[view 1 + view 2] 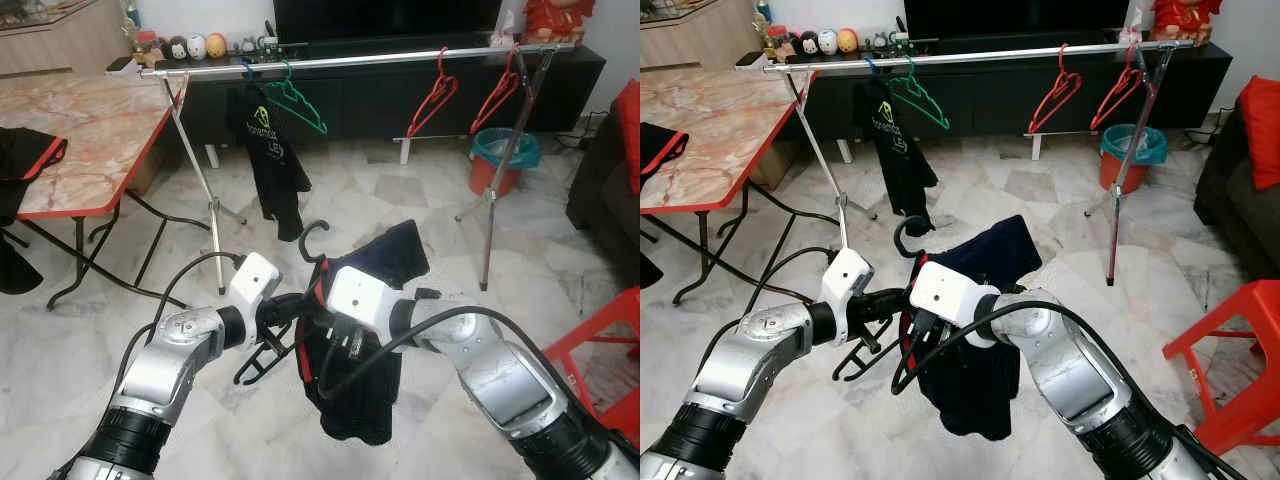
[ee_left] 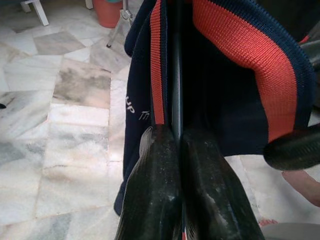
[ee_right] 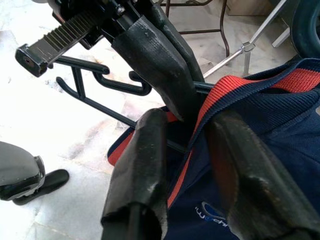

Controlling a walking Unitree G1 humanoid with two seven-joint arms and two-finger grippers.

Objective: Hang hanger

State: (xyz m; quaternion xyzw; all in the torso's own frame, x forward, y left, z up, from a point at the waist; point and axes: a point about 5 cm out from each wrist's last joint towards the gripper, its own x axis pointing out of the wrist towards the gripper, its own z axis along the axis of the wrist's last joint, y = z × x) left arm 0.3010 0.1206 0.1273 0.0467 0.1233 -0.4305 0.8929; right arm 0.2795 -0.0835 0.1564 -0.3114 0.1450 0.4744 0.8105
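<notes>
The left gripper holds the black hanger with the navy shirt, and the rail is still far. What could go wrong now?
1. The navy shirt sits bunched and lopsided on the black hanger, so it may slide off.
2. The rail already carries the green hanger and a dark shirt; the hook could snag them.

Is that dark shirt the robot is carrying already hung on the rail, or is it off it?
Off it. The navy shirt on its black hanger is held low by the left gripper, short of the rail.
</notes>
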